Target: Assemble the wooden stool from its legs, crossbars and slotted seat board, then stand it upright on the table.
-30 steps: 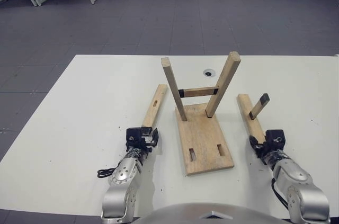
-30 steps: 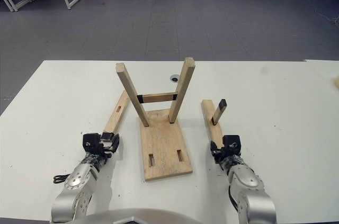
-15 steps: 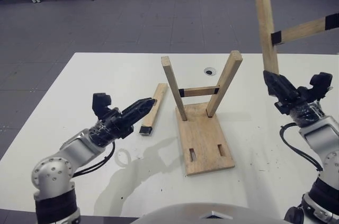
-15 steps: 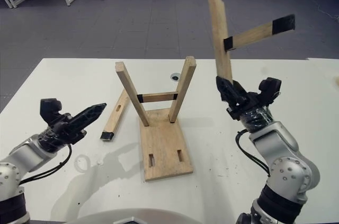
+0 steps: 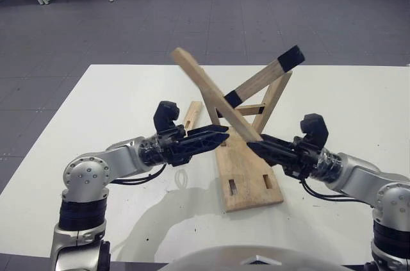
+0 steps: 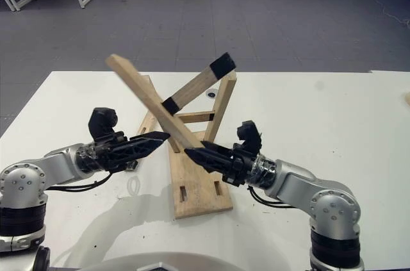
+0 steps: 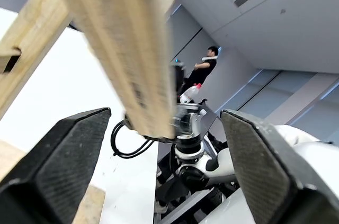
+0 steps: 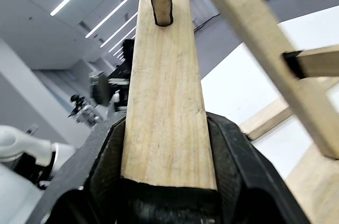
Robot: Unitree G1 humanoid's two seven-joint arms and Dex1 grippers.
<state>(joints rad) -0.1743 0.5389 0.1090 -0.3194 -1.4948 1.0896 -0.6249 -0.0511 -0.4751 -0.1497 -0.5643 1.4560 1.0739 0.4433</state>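
White table (image 5: 359, 98) with seat board (image 5: 248, 184) and loose leg (image 5: 191, 111)

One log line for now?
right gripper: shut on leg, tilted above seat board | left gripper: open beside leg | fitted legs: standing | spare leg: on table

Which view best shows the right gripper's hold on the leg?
Right wrist view: the leg sits clamped between the right gripper's fingers. Eye views show it side-on, farther off. Left wrist view shows the leg's length, the clamp unclear.
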